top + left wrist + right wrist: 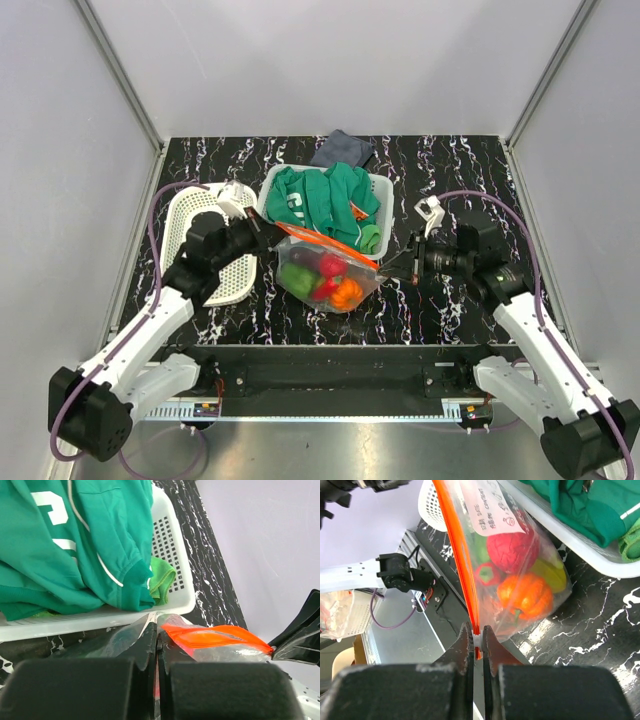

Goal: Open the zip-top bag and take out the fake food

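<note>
The left claw (157, 632) was clamped on one end of the zip-top bag (340, 275), at its orange zip strip (215, 636). The right claw (476, 632) gripped the opposite end. The bag was stretched between both claws, fake food (525, 592) inside, just beside the white basket (170, 540).

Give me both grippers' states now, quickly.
Left gripper: shut on the clear plastic zip-top bag, at one end of its orange zip strip.
Right gripper: shut on the strip's other end.
</note>
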Robot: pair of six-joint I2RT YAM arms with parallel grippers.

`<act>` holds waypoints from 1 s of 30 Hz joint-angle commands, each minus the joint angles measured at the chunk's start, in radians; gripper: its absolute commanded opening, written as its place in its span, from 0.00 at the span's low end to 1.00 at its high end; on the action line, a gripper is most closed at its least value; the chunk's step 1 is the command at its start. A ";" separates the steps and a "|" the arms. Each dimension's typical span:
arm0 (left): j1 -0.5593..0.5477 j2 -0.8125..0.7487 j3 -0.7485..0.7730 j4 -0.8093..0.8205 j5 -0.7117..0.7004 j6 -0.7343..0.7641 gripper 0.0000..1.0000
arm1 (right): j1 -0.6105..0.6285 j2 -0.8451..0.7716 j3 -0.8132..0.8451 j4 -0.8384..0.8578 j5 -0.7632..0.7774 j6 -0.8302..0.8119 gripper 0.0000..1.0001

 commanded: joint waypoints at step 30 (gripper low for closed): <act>0.039 -0.031 -0.020 0.115 0.175 0.100 0.00 | 0.244 0.611 0.581 -0.033 0.104 -0.120 0.68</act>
